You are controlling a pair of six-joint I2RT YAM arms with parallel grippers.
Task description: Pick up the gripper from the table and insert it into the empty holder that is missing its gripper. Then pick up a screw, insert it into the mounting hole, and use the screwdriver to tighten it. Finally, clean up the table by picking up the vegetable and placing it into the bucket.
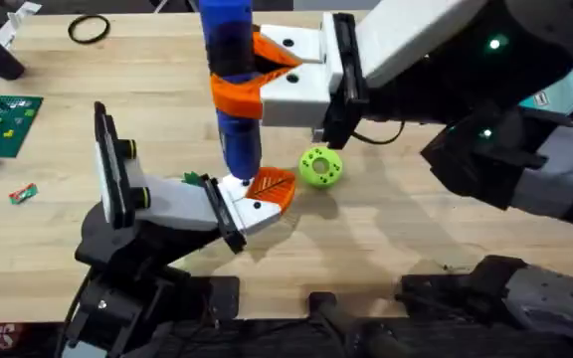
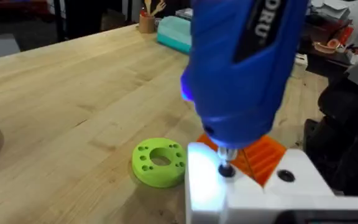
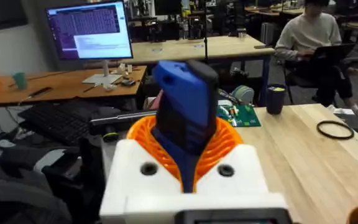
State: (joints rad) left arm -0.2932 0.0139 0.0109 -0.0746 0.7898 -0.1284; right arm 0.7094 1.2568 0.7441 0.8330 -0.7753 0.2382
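Right gripper (image 1: 259, 72) clamped around screwdriver (image 1: 232, 89), held upright, tip bearing straight down on holder (image 1: 245, 204) of left gripper (image 1: 267, 199); left fingers closed. Orange gripper (image 1: 272, 186) seated there, green vegetable (image 1: 320, 166) just beside.

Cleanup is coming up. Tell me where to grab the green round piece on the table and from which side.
Take the green round piece by its outer rim, coming down from above, one finger on each side. It lies flat on the table, a low disc with a centre hole, so probably only the rim offers opposing faces.
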